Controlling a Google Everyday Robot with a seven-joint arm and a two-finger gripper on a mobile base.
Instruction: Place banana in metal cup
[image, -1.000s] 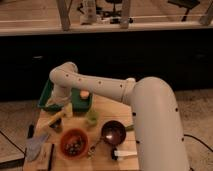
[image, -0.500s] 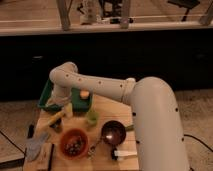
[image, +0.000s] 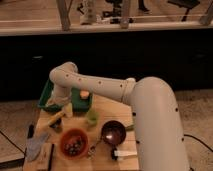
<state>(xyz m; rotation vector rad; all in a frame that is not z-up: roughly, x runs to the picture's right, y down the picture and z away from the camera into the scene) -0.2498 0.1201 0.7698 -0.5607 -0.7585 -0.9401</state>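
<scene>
You see the hand low over the left of the table, at the banana; you cannot tell whether it grips. The metal cup stands apart, to the right.

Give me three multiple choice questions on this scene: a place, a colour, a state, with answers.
1. Where is the metal cup? A) right of the orange bowl B) on the floor C) atop the arm
2. What colour is the tray? A) red B) green C) white
3. The banana is A) in the metal cup B) in the orange bowl C) outside both, by the gripper
Answers: A, it stands just right of the bowl; B, its rim is green; C, it lies left of both, at the gripper near the tray.
</scene>
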